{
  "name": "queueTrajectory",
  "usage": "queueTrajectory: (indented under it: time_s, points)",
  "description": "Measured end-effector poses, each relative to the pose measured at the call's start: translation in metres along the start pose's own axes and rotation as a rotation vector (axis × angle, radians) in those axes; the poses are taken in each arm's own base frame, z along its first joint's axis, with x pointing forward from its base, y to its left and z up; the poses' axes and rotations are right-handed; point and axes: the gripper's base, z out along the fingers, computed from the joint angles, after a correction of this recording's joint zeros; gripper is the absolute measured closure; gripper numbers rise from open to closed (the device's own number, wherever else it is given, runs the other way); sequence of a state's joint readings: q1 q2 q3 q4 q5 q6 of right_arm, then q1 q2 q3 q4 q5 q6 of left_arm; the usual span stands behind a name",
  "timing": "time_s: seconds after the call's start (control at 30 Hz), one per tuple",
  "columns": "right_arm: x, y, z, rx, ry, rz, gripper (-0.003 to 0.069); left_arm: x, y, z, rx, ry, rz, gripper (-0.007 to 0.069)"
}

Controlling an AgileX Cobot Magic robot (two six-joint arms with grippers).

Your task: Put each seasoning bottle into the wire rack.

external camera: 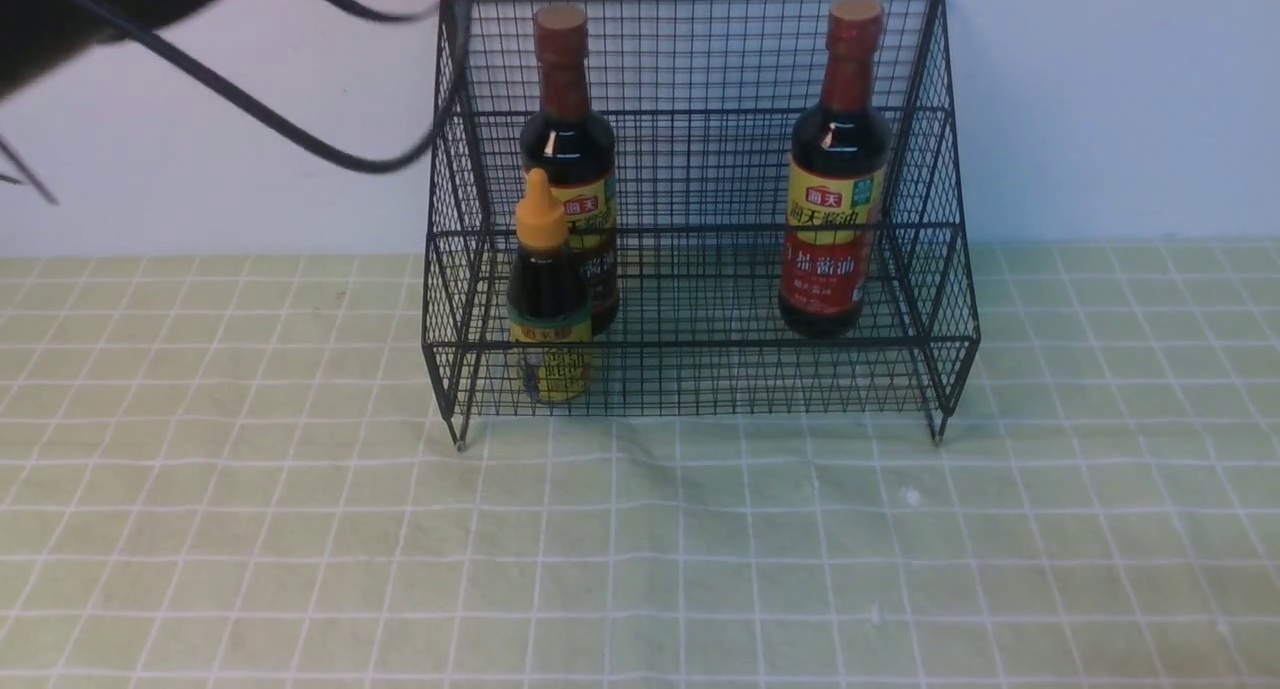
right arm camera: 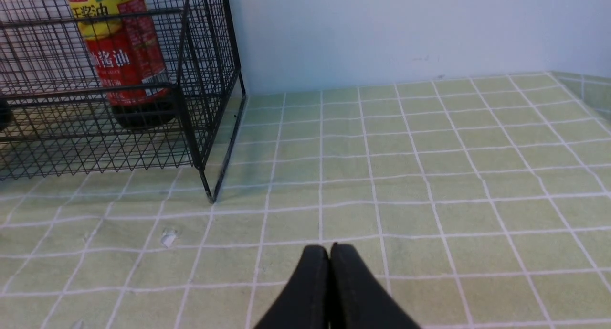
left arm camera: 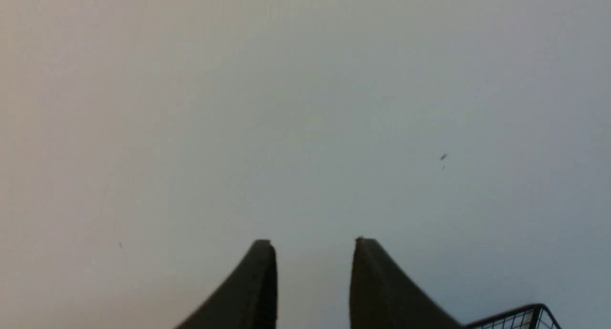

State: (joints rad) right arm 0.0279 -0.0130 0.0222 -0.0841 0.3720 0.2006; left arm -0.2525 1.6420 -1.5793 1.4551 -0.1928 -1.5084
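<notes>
The black wire rack (external camera: 700,54) stands at the back of the table against the wall. All three bottles stand upright in it: a tall dark bottle (external camera: 566,119) at its left, the short bottle with the orange-yellow nozzle cap (external camera: 547,289) in front of it on the lower shelf, and a tall red-label bottle (external camera: 838,169) at its right. The red-label bottle (right arm camera: 125,47) and the rack (right arm camera: 205,80) also show in the right wrist view. My left gripper (left arm camera: 315,245) is open and empty, raised and facing the wall, with a rack corner (left arm camera: 525,314) at the edge. My right gripper (right arm camera: 329,249) is shut and empty, low over the cloth beside the rack.
A green checked cloth (external camera: 640,549) covers the table. Black cables (external camera: 250,109) from my left arm hang across the upper left, reaching the rack's left top corner. A pale wall (external camera: 1100,99) rises behind. Small white specks (right arm camera: 168,237) lie on the cloth.
</notes>
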Motion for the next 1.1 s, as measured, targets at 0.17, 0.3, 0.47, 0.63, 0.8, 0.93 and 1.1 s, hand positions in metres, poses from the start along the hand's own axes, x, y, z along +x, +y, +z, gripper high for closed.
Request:
queueTrajectory:
  time_s: [0.17,0.3,0.47,0.63,0.8,0.93,1.1]
  points:
    - [0.0,0.0,0.0,0.0,0.0,0.0,0.0673,-0.021,-0.014,-0.027,0.193,0.035,-0.027,0.0617]
    - [0.0,0.0,0.0,0.0,0.0,0.0,0.0673,-0.02,-0.009,-0.043,0.336,0.141,-0.218,0.0631]
    - [0.0,0.0,0.0,0.0,0.0,0.0,0.0673,-0.014,0.003,-0.064,0.449,0.293,-0.406,0.0631]
    - [0.0,0.0,0.0,0.0,0.0,0.0,0.0673,-0.031,0.004,-0.108,0.558,0.371,-0.444,0.0631]
    - [0.0,0.0,0.0,0.0,0.0,0.0,0.0673,-0.062,-0.012,-0.153,0.543,0.3,-0.392,0.0631]
    - [0.0,0.0,0.0,0.0,0.0,0.0,0.0673,-0.084,-0.039,-0.196,0.551,0.222,-0.303,0.0631]
    - [0.0,0.0,0.0,0.0,0.0,0.0,0.0673,-0.105,-0.069,-0.242,0.571,0.134,-0.191,0.0631]
